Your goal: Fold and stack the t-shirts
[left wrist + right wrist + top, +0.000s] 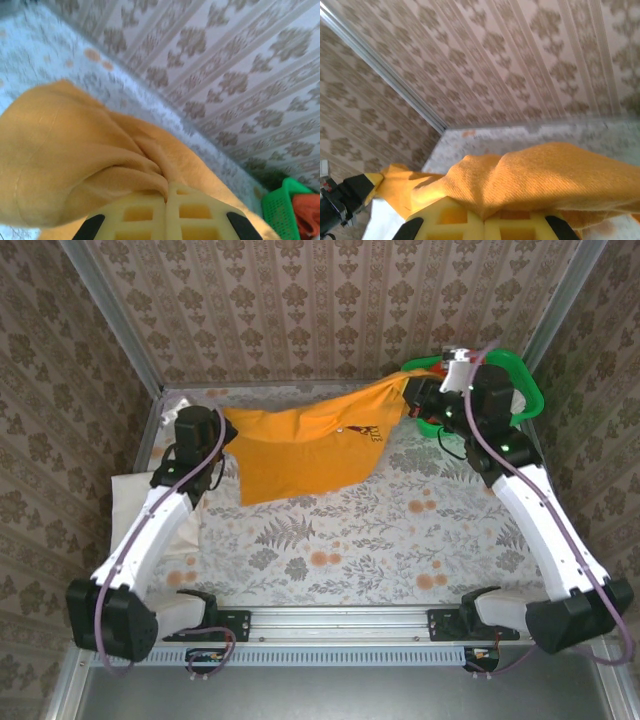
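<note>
An amber-orange t-shirt (305, 445) hangs stretched between my two grippers above the back of the table, its lower edge drooping toward the patterned cloth. My left gripper (226, 428) is shut on its left end; the fabric (90, 160) bunches into the closed yellow fingers (145, 215). Over at the back right, my right gripper (412, 392) is shut on the shirt's other end, and the cloth (545, 180) drapes over its closed fingers (455, 220). A red-orange t-shirt (307, 210) lies in the green basket (280, 210).
The green lattice basket (525, 390) stands at the back right corner, right behind my right arm. A white cloth (125, 495) lies at the table's left edge under the left arm. Patterned walls close in the table on three sides.
</note>
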`<act>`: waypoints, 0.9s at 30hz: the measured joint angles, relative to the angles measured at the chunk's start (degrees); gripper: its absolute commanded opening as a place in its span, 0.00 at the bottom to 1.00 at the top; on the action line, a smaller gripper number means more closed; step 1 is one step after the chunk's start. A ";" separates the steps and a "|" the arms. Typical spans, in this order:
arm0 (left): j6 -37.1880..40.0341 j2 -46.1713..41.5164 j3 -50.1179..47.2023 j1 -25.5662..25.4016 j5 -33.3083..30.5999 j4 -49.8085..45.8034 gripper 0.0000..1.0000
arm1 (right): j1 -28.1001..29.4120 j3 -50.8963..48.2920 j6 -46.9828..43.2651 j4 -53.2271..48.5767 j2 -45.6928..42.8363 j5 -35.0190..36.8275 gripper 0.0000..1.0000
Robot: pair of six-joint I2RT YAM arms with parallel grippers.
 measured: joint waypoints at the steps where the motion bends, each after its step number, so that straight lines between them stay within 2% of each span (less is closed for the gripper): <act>1: 0.81 -1.07 0.31 0.00 -0.72 -0.37 0.00 | 0.00 0.09 -0.02 0.50 -0.96 -0.11 0.00; 6: 4.83 -2.38 4.02 0.02 -2.93 -2.89 0.00 | 0.00 3.10 0.00 0.74 -1.03 -0.74 0.00; 11: 7.76 2.97 10.19 1.16 -3.34 -2.89 0.00 | -0.24 13.27 -0.07 -1.88 7.85 -0.46 0.00; 17: 10.82 14.29 22.88 5.33 -1.27 -3.10 0.00 | -2.23 35.17 0.63 -6.62 28.55 -3.13 0.00; 22: 13.62 16.63 31.21 6.80 -0.07 -4.31 0.00 | -2.47 58.82 1.11 -14.78 43.08 -6.80 0.00; 25: 14.84 14.36 32.37 6.82 0.07 -4.20 0.00 | -2.16 61.96 1.31 -16.59 42.77 -8.31 0.00; 27: 15.26 11.76 31.23 6.80 0.09 -4.46 0.00 | -2.03 58.25 1.53 -16.06 39.30 -8.72 0.00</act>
